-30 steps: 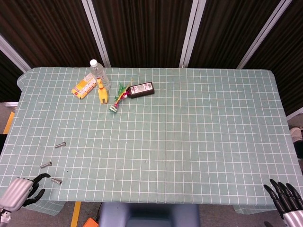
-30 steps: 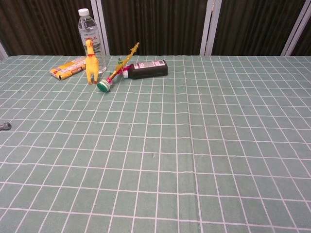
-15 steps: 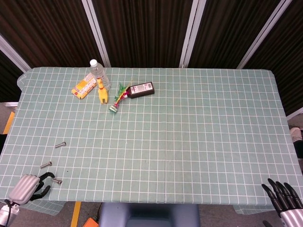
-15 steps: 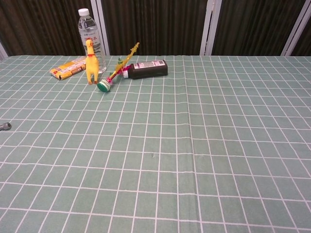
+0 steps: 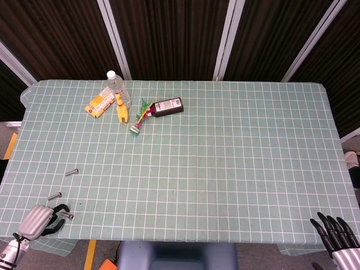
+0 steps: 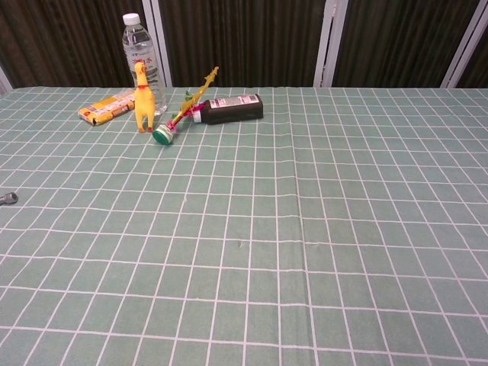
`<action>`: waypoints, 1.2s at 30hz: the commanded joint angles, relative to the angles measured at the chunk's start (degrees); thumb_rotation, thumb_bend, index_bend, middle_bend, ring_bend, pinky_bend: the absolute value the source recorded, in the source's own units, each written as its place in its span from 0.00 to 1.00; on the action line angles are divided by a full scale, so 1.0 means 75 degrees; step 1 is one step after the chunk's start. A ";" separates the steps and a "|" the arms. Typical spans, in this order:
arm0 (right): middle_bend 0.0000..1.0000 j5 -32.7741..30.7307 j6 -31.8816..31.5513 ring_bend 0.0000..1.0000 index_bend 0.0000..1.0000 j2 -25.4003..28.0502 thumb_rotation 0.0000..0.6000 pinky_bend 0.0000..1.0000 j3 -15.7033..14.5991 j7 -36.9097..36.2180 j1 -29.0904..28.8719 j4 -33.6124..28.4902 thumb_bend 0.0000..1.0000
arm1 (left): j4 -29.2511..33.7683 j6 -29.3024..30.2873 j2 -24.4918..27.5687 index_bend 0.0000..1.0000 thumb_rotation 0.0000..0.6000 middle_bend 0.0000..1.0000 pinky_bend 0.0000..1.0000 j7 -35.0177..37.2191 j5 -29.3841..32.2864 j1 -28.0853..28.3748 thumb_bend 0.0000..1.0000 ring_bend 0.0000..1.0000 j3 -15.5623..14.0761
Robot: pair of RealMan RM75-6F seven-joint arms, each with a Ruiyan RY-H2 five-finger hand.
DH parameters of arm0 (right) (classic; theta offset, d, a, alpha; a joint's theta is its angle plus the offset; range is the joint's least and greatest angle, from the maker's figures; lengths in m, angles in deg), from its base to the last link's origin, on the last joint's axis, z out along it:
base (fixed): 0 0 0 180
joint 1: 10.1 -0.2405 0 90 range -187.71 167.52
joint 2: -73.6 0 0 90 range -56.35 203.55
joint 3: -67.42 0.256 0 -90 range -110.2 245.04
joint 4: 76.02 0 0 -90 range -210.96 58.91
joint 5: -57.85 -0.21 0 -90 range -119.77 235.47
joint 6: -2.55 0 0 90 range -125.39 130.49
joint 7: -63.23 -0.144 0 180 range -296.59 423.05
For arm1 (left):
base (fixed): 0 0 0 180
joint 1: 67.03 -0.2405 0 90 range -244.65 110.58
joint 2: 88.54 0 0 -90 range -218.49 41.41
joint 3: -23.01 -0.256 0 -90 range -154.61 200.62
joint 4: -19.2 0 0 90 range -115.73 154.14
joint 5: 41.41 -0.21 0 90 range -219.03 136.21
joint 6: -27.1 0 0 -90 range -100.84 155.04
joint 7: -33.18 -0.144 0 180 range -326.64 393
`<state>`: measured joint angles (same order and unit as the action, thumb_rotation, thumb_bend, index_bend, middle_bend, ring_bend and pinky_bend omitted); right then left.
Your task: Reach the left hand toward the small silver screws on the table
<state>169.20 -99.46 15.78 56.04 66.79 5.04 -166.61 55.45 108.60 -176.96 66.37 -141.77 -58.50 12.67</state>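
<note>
My left hand (image 5: 40, 220) is at the near left corner of the table (image 5: 225, 169). Its dark fingers (image 5: 58, 216) are curled a little but apart, and they hold nothing. The fingertips are just beside the nearest of the small silver screws (image 5: 67, 215) (I cannot tell if they touch it). Two other screws lie along the left edge, further from me. My right hand (image 5: 336, 238) is past the near right corner, fingers spread and empty.
</note>
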 commanded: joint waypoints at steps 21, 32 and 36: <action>0.00 -0.0003 -0.0012 0.00 0.00 -0.0007 1.00 0.00 -0.0003 0.0012 0.0004 -0.0009 0.18 | -0.0390 -0.0295 -0.0190 0.49 1.00 1.00 1.00 0.0084 0.0248 0.0105 0.44 1.00 -0.0014; 0.00 -0.0007 -0.0022 0.00 0.00 0.0005 1.00 0.00 -0.0002 -0.0013 0.0001 -0.0012 0.18 | -0.0185 0.0106 -0.0015 0.54 1.00 1.00 1.00 0.0015 0.0331 0.0092 0.44 1.00 0.0111; 0.00 0.0000 -0.0036 0.00 0.00 0.0012 1.00 0.00 -0.0006 -0.0027 0.0003 -0.0006 0.18 | 0.0181 0.0372 0.0211 0.54 1.00 1.00 1.00 -0.0204 0.0268 0.0110 0.44 1.00 0.0125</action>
<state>169.19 -99.73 15.87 55.99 66.58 5.07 -166.66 55.74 110.72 -176.17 65.69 -139.51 -57.75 13.53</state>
